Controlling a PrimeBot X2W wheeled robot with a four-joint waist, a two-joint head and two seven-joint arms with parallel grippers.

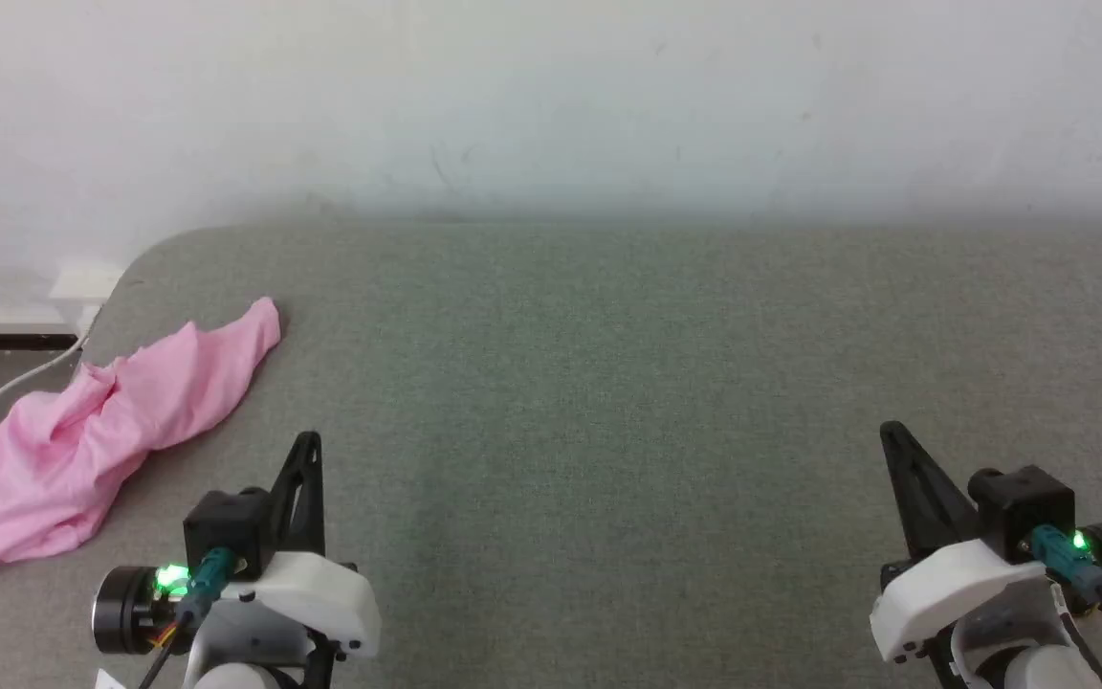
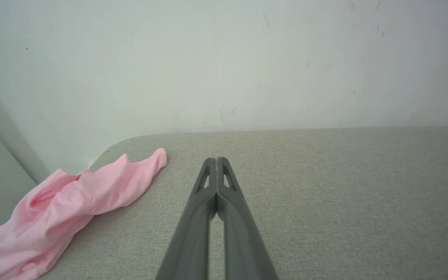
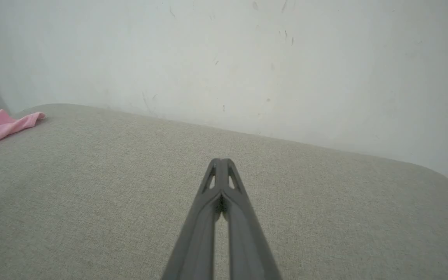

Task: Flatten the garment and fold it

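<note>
The light-pink garment (image 1: 101, 435) lies crumpled at the far left of the grey cushioned surface (image 1: 608, 383), partly hanging over its left edge; its waistband and tag are hidden in the folds. In the left wrist view the garment (image 2: 68, 206) sits to the left of my left gripper (image 2: 217, 160), whose fingers are pressed together with nothing between them. From above, my left gripper (image 1: 310, 442) stands low and to the right of the cloth, apart from it. My right gripper (image 1: 892, 433) is far right, shut and empty (image 3: 221, 161). A pink corner of the garment (image 3: 2, 124) shows far left.
A pale wall (image 1: 551, 96) rises directly behind the cushioned surface. A white cable (image 1: 6, 392) and a white outlet box (image 1: 82, 285) sit beyond the surface's rounded left corner, by the floor. Broad bare grey fabric stretches between the two grippers.
</note>
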